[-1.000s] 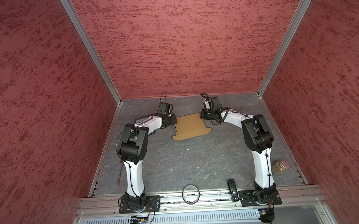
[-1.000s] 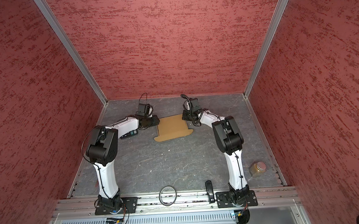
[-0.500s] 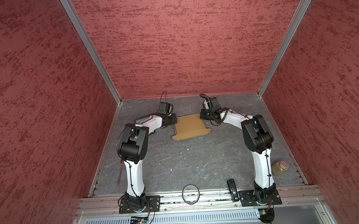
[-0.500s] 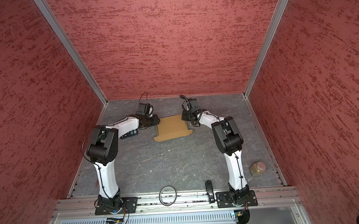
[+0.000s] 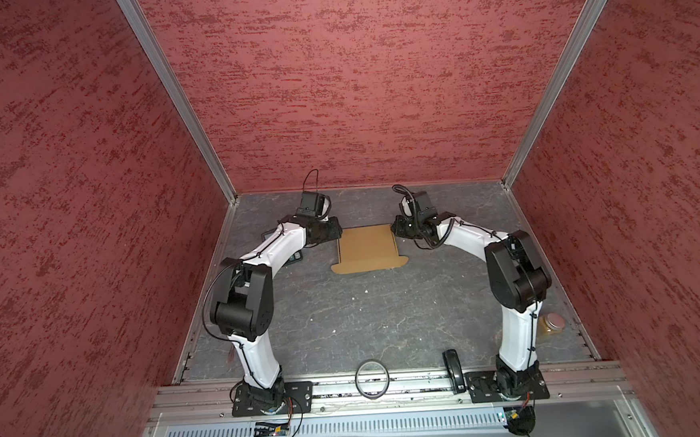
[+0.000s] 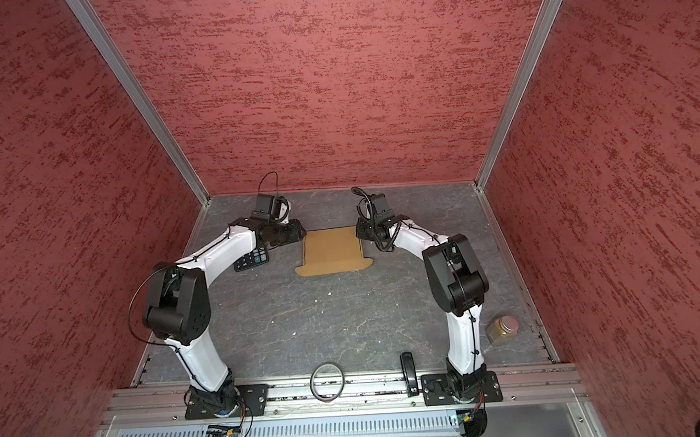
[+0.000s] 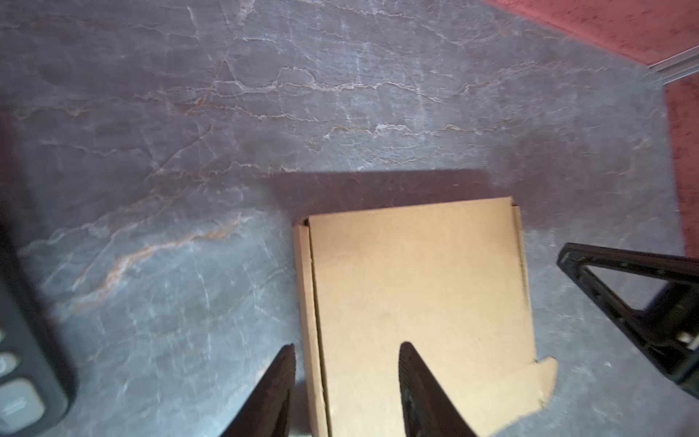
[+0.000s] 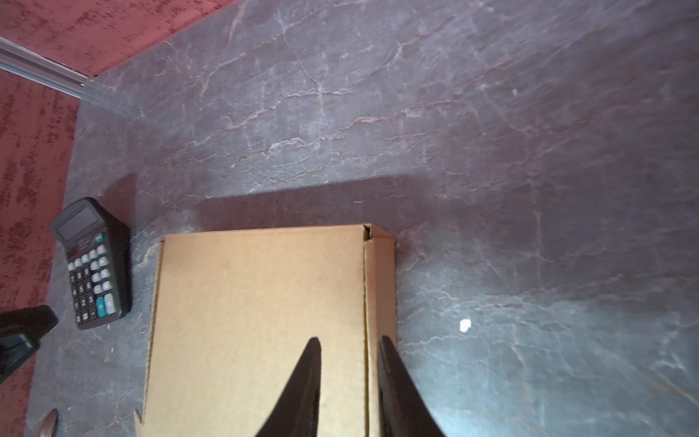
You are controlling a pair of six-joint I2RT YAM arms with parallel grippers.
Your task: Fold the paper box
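Nearby: calculator (image 6: 251, 259) left of paper box (image 5: 367, 249), partly under left arm (image 6: 213, 253); jar (image 6: 501, 330) at table's (image 5: 346, 319) near-right corner | paper box: far-centre, tan, top flat, ears flaring at near edge | left gripper (image 7: 347, 345): fingers spread above left wall | right gripper (image 8: 350, 338): fingers narrowly apart astride right wall

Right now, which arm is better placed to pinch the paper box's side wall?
Probably left: the left pincer is open wider, with the paper box wall clearly below its jaws. The right pincer barely spans its wall.
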